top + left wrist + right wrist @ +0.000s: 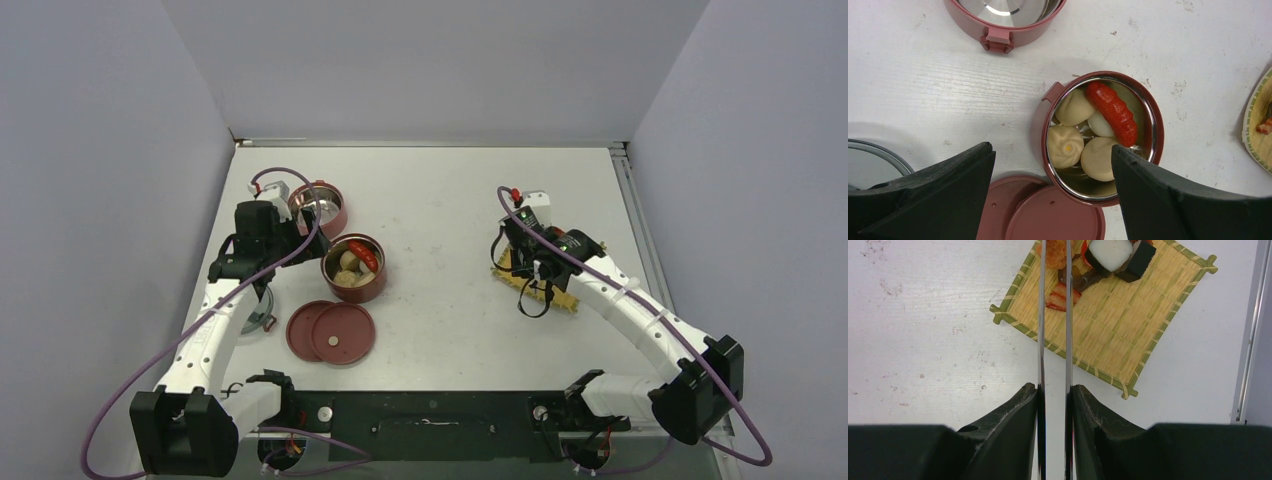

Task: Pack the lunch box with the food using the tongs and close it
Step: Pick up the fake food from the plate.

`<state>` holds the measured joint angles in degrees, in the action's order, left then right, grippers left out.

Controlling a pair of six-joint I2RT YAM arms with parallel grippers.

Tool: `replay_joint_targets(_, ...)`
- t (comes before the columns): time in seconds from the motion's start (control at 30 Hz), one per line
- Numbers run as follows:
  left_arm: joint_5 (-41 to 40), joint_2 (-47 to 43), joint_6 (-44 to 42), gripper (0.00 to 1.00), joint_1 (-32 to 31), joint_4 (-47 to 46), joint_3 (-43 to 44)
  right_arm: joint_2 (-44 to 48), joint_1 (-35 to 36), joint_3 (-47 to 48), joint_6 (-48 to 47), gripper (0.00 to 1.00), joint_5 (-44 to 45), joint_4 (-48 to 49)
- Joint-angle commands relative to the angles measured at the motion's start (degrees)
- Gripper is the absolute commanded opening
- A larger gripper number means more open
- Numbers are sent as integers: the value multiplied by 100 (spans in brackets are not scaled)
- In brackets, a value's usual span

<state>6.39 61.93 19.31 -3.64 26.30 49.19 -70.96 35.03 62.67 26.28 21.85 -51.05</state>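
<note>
Right side: my right gripper (1054,390) pinches the long thin silver metal tongs (1041,315), one pad pressed on the outside of each slim arm, squeezing the arms almost parallel.
Left side: my left gripper (1052,150) is spread wide and holds nothing, hanging over the filled bowl.
Tongs, where: their arms reach out over the yellow square woven mat (1128,325), past a red slice (1063,295) and beside an orange crumbed bit (1054,252). The tips leave the top of my wrist view, so I cannot tell whether they have caught anything.
Tongs, handling: I judge them light, springy and slick. They could twist between my pads, so a hold at mid-length, square across both arms, suits best.
Food, handling: the pieces look small and soft and should need only a gentle squeeze.
Lunch box: one round dark-red bowl (1155,125) already holds pale cream buns (1066,146) and a red sausage (1112,112). The second bowl (998,30) stands empty just beyond it, and two flat dark-red lids (1048,215) lie overlapping beside it.
Surface: a white table (923,75), flat, scuffed and speckled.
Room: plain pale grey walls close on three sides.
</note>
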Motion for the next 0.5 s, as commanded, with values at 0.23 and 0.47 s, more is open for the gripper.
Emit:
replay_joint_targets(0.23,33,198,249,85,182,-421,204,458,50,130,8,5,-2,345)
replay_joint_targets(0.47,363,1159,678,74,925,-692,755,685,66,0,-135,5,-134,630)
